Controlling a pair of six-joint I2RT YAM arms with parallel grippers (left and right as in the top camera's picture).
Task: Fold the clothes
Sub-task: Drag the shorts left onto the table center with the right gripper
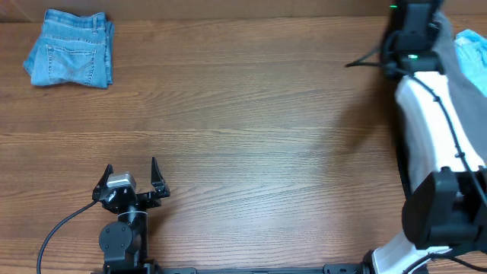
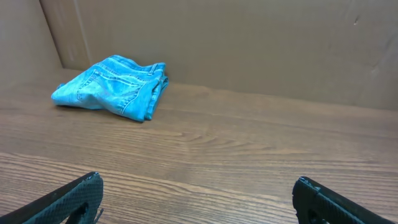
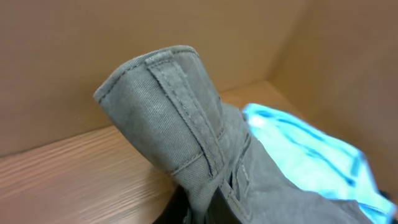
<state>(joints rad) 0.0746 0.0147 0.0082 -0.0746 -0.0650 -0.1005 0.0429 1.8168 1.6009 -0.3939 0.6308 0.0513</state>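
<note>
The grey shorts (image 3: 177,112) fill the right wrist view, a stitched waistband fold standing up over the table. My right gripper (image 3: 210,210) is shut on this grey fabric at the bottom edge, its fingers mostly hidden by cloth. From overhead the shorts (image 1: 464,91) show as a grey strip beside the right arm (image 1: 426,99) at the far right. My left gripper (image 1: 131,173) rests near the front left, open and holding nothing, its fingertips (image 2: 84,190) wide apart over bare wood.
A folded blue denim bundle (image 1: 70,49) lies at the back left corner, also seen from the left wrist (image 2: 115,87). A light blue garment (image 3: 311,149) lies right behind the shorts. Cardboard walls (image 2: 249,43) close the back and the right side of the wooden table (image 1: 266,114).
</note>
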